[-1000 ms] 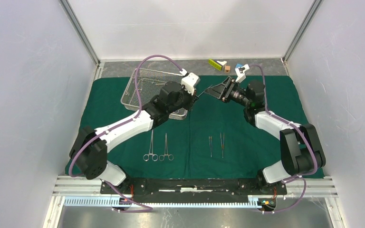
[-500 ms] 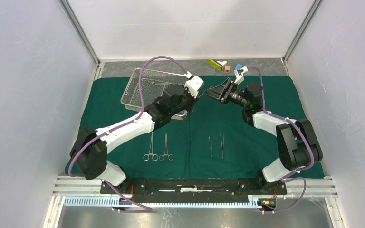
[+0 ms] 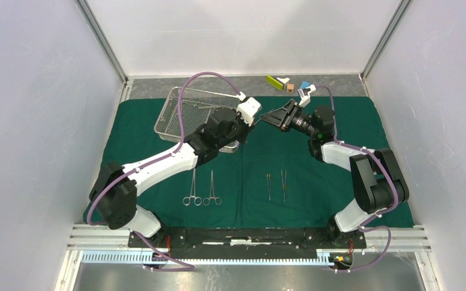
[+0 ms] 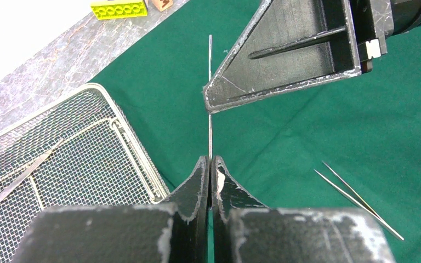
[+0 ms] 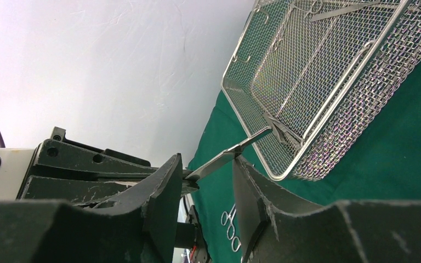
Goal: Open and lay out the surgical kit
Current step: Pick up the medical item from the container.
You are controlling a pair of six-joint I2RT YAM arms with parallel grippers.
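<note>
Steel strip (image 4: pixel 210 137), slim, flat and bright (which instrument it is, I cannot tell), stands pinched in the fully closed left gripper (image 4: pixel 210 164) above the dark green cloth drape (image 3: pixel 340 176). The right gripper (image 5: pixel 207 164) straddles it, black jaws partly apart, not clamping. The rectangular silver wire-mesh tray (image 3: pixel 165 112) lies behind; ring-handled clamps (image 3: pixel 201 188) and tweezers (image 3: pixel 276 185) rest nearer. Since a second ago the right jaws have narrowed and the grippers have drawn together.
</note>
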